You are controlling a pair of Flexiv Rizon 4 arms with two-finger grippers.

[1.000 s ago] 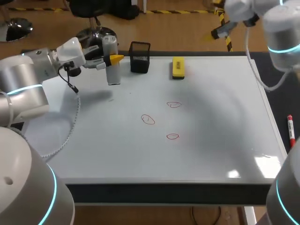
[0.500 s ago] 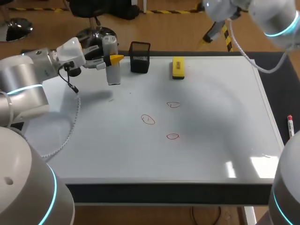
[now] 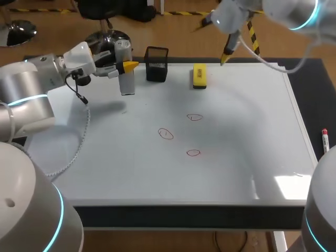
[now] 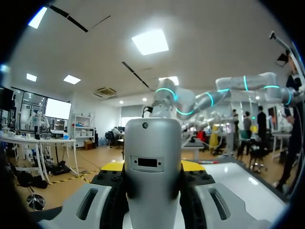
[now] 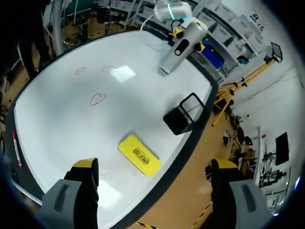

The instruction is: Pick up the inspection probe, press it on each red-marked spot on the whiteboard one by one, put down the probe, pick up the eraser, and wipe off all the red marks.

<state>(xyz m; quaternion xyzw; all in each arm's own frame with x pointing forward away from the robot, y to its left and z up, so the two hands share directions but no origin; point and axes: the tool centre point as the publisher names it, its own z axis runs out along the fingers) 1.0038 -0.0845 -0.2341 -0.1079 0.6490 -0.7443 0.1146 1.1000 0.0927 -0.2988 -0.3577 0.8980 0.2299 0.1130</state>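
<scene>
Since the left gripper [image 4: 152, 166] is clamped on the grey probe [image 3: 126, 73] at the far left corner of the whiteboard [image 3: 252, 121], the pick-up looks done and the pressing step is in hand. I cannot tell whether the probe's foot touches the board. All three red marks [image 3: 166, 134] sit in the middle, well apart from the probe. The next move is for the right gripper to go further in over the far edge while the left holds the probe still.

The right gripper [image 5: 155, 164] hangs above the far edge, its fingers spread wide and empty. The yellow eraser [image 5: 139, 155] lies flat below it, near a black mesh cup [image 5: 183, 114].

The left wrist view gives only the probe between the fingers and no marks. The right wrist view shows the eraser, cup, marks and held probe together. The head and right wrist views show a red pen [image 3: 325, 140] off the board's right edge.
</scene>
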